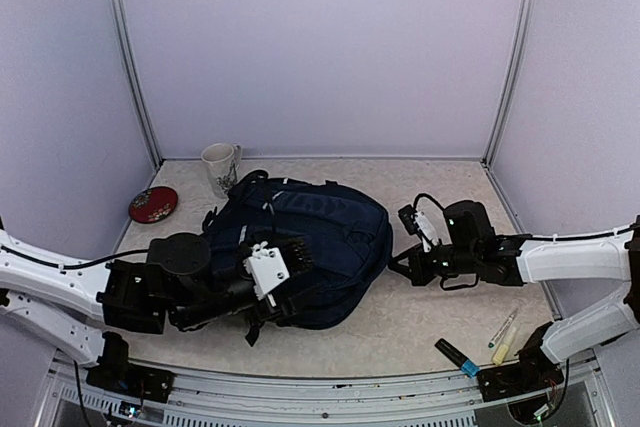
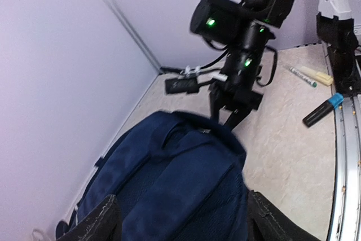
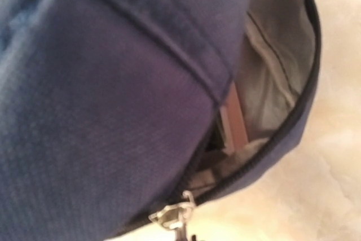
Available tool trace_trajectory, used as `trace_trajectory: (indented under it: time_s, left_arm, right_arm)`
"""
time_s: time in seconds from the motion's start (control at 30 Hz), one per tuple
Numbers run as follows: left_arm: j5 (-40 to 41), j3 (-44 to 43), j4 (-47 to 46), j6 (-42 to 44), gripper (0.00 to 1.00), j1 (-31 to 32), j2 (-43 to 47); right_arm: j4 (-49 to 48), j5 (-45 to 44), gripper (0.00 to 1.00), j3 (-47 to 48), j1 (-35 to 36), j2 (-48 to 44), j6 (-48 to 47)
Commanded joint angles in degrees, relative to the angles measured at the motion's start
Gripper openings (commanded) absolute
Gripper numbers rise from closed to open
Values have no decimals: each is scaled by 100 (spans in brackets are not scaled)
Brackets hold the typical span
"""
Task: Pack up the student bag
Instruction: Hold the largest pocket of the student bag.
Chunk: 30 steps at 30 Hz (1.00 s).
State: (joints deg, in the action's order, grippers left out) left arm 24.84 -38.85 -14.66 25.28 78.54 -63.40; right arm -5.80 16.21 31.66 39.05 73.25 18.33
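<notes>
Three markers lie at the desk's near right edge. Mid-desk the navy backpack lies flat, its opening showing grey lining. The left fingers stand released, spread in the air above its middle; the right fingers are clenched at its right edge, beside the zipper pull. Farther back stand a mug and a red dish.

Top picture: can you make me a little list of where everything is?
backpack: dark navy, lying in the middle, zip part open, grey lining showing
left gripper: open, over backpack
right gripper: shut, at backpack's right edge
mug: back left, beside backpack
red dish: left of mug
markers: front right
</notes>
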Motion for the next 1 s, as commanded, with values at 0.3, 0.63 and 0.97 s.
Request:
trace_trajectory:
  time_s: [0.3,0.63,0.97]
  left_arm:
    - [-104,-4208,2735,-1163,99,-386,-4100]
    - [-428,-3857,3202,-1765,78,-862,-4109]
    - [-666,-3018,3791,-2130,2,-1061,-3643]
  right_arm:
    - [-330,-253,0,17,-62,-131,12]
    - [31,-464,0,178,-312,-82,-192]
    - [622,-467,0,807,-398,449,-641]
